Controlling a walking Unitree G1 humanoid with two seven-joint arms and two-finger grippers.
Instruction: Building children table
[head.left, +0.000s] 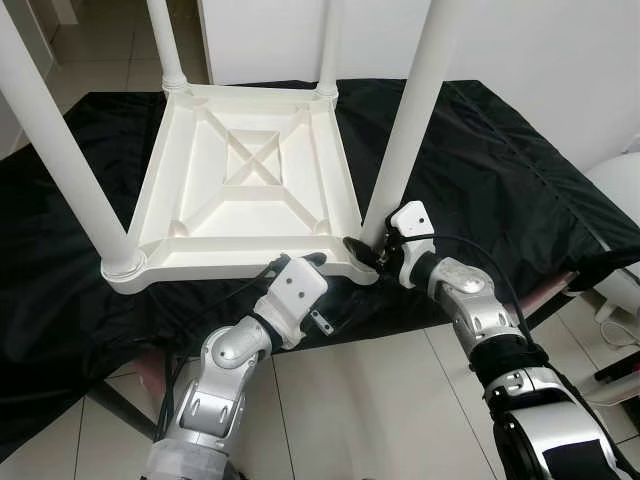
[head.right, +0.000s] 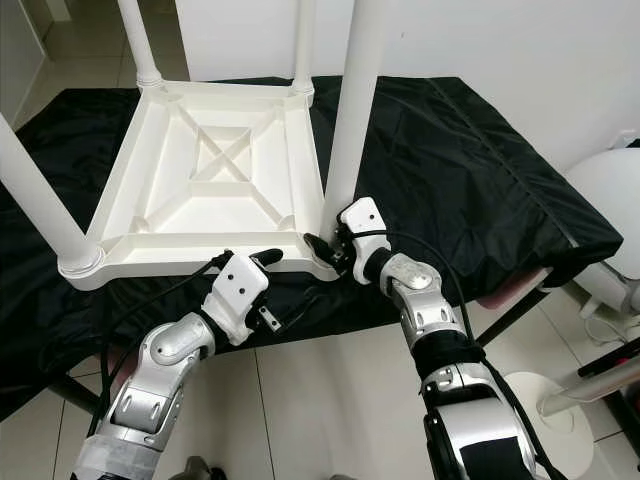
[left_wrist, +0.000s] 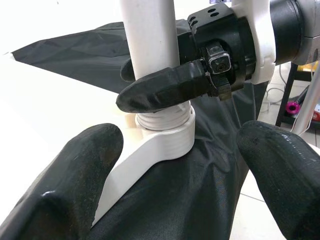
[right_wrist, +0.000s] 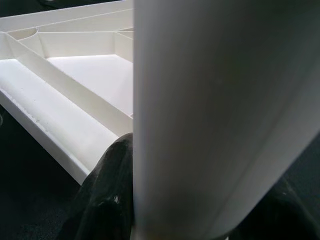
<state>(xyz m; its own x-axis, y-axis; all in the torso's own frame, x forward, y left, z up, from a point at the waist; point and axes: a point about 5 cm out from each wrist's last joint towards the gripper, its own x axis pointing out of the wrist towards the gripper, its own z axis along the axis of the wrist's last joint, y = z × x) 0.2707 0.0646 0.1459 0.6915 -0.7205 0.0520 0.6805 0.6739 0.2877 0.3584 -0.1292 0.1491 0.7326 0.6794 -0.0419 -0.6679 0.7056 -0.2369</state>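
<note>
Left eye view: our upturned white table (head.left: 245, 190) lies on a black-draped worktop (head.left: 500, 170) over pale floor tiles (head.left: 380, 400). Right gripper (head.left: 362, 250) clamps the five-o'clock leg (head.left: 405, 130); left gripper (head.left: 300, 262) gapes, empty.

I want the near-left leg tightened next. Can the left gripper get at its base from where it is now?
Probably yes. The left gripper, open, sits at the near edge of the upturned white plastic tabletop, and nothing lies between it and the white near-left leg along that edge. The right gripper grips the near-right leg, well aside.
</note>
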